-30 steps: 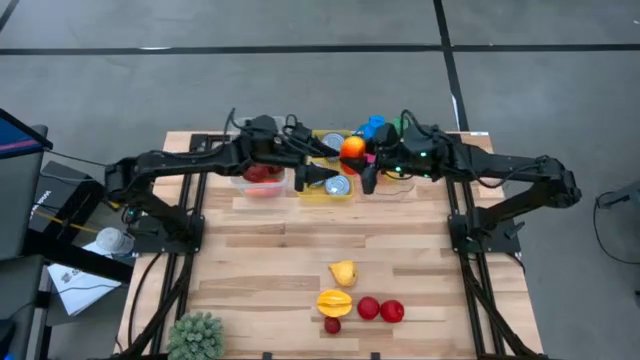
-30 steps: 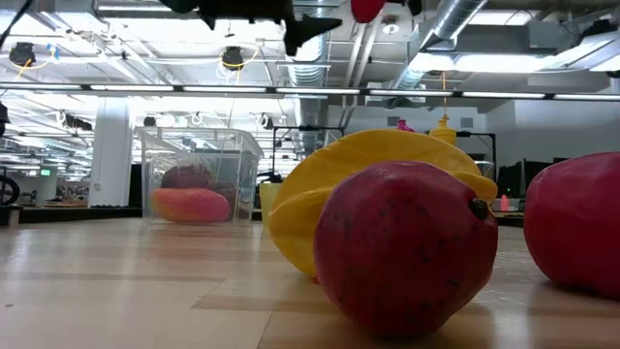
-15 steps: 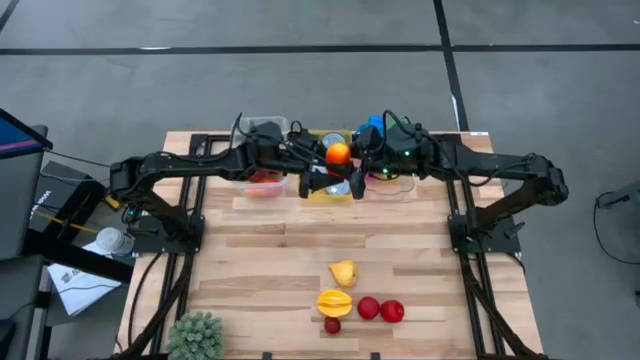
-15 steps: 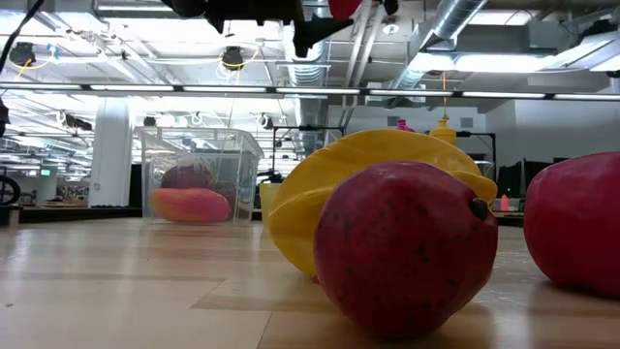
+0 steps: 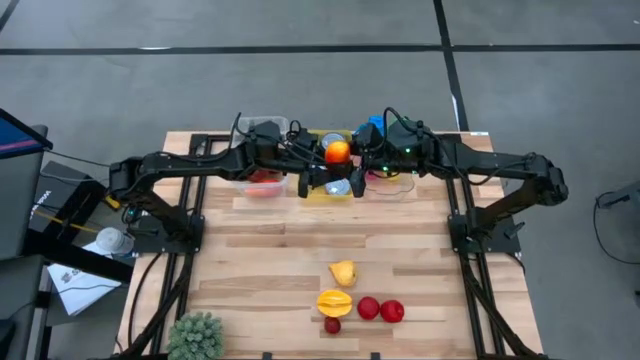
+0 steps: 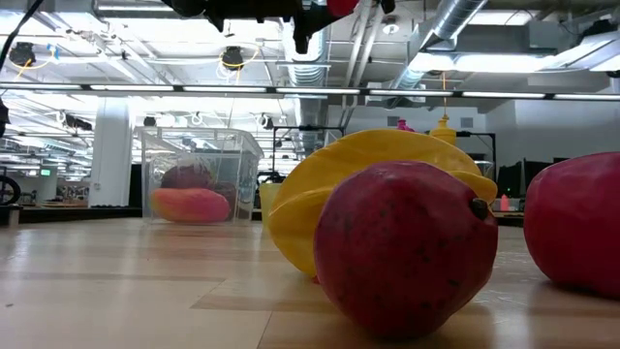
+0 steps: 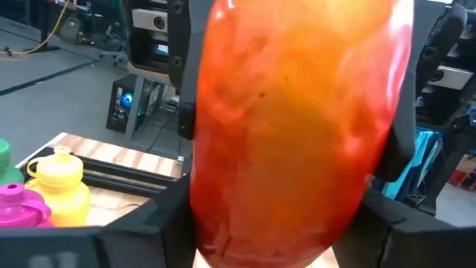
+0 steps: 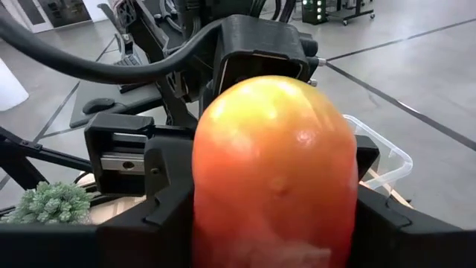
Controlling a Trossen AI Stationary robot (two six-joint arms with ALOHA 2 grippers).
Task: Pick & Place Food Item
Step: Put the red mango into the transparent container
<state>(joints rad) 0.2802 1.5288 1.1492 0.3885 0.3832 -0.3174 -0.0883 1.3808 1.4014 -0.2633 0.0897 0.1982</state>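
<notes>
An orange-red fruit [image 5: 338, 152] hangs high above the far middle of the table, between my two grippers. My right gripper [image 8: 271, 223] comes from the table's right and is shut on it. My left gripper [image 7: 275, 231] comes from the table's left and has its fingers against the same fruit. In the low view the fruit [image 6: 341, 7] shows only at the top edge, next to the dark left gripper [image 6: 291, 15]. My left gripper has the fruit's left end [image 7: 216, 216] between its two fingers, coming level from the table's left. The fruit is lifted clear of everything. My right gripper pinches the fruit's right end [image 8: 216, 223] between its two fingers, level from the table's right. Its fingers [image 7: 182, 82] show on both sides of the fruit in the left wrist view.
Below the grippers stand a clear bin with red fruit [image 5: 262, 176], a yellow tray [image 5: 330, 190] and another clear bin [image 5: 398, 180]. Near the front lie yellow starfruit [image 5: 343, 272] [image 5: 334, 302] and red fruits [image 5: 380, 310]. A small green plant [image 5: 195, 338] stands at the front left.
My right gripper has carried the fruit a little toward the table's left, up to my left gripper. The fruit has stayed lifted clear. In the low view the left gripper's projecting finger has drawn in beside the fruit.
</notes>
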